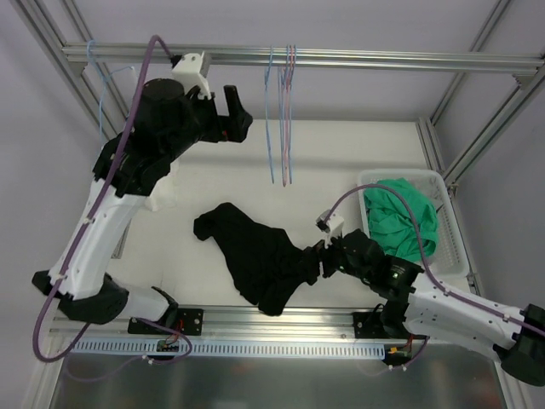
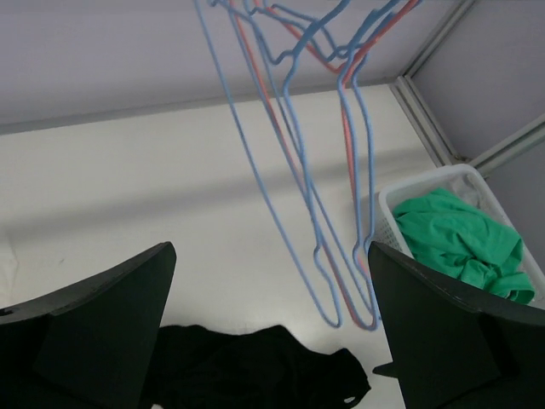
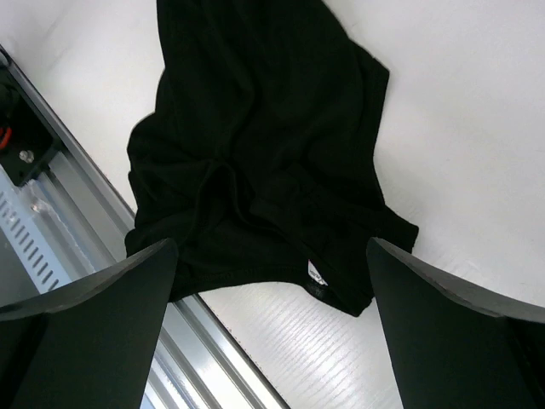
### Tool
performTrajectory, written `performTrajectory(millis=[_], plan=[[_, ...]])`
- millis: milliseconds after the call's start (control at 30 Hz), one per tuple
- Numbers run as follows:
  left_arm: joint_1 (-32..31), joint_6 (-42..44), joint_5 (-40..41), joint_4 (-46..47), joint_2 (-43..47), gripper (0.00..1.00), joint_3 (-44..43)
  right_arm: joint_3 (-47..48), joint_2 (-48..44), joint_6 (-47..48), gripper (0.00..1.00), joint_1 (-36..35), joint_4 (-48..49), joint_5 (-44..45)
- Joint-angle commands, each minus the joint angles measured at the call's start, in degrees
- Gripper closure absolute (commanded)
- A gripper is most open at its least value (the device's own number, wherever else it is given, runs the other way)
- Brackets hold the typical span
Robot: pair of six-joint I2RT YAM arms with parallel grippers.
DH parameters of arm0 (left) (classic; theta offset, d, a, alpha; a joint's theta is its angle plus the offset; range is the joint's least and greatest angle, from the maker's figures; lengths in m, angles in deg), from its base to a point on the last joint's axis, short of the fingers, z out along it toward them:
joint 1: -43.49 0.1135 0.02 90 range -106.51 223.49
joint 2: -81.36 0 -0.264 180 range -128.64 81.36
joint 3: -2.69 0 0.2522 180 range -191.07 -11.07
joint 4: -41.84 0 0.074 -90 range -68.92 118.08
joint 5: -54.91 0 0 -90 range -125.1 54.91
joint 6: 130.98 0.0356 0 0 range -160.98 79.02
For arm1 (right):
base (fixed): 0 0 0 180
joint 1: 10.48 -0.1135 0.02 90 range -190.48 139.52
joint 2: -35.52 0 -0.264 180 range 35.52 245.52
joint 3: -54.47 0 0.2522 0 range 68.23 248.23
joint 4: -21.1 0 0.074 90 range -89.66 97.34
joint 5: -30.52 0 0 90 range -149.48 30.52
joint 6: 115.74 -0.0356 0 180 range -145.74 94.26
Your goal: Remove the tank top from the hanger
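Crumpled black tank top (image 1: 255, 251) on smooth white table (image 1: 358, 162); thin wire hangers (image 1: 283, 119) dangle; both jaws wide open, empty

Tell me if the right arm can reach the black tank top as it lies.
Probably yes. The right gripper is open right at the edge of the black tank top, which lies loose on the table with nothing between them.
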Motion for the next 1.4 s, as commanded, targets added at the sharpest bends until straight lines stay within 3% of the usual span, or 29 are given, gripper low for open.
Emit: performTrajectory(millis=[0,233,433,667,800,967,1067,1133,1267,1333,1367], plan=[[-0.6,-1.2,5.2,0.5,7.9,0.01,7.2,6.6,9.1,3.5,0.00,-0.5,4.7,-4.3],[-0.5,-7.3,24.3,0.3,28.7,0.01,33.6,18.2,29.5,8.4,0.01,-5.8,8.3,4.8],[-0.4,-14.0,26.7,0.0,42.0,0.01,49.6,30.2,46.2,10.5,0.01,-7.1,10.8,6.1],[-0.4,-9.6,23.1,-7.1,48.0,0.01,51.7,39.9,60.9,13.9,0.00,-8.8,12.2,13.3],[-0.5,-6.5,25.1,-8.3,52.4,0.01,55.8,46.3,69.9,13.9,0.00,-8.2,9.0,13.7],[-0.4,-8.8,30.5,-8.0,59.2,0.01,63.3,45.1,73.7,9.1,0.01,-8.2,6.2,17.1],[-0.5,-8.1,30.0,-7.7,59.6,0.01,63.6,43.4,75.2,8.6,0.00,-8.2,6.3,12.8],[-0.4,-7.5,29.5,-7.5,58.7,0.01,63.7,42.9,75.9,8.5,0.09,-8.4,6.3,7.2],[-0.4,-7.2,26.7,-6.8,57.4,0.01,64.1,39.4,71.5,8.0,0.61,-9.4,6.9,5.7],[-0.4,-7.1,26.7,-6.8,56.9,0.01,64.1,37.5,68.7,8.1,0.68,-10.1,7.7,6.9],[-0.4,-7.0,26.7,-6.7,56.8,0.01,64.1,36.0,65.4,8.2,0.79,-10.3,7.8,7.1]])
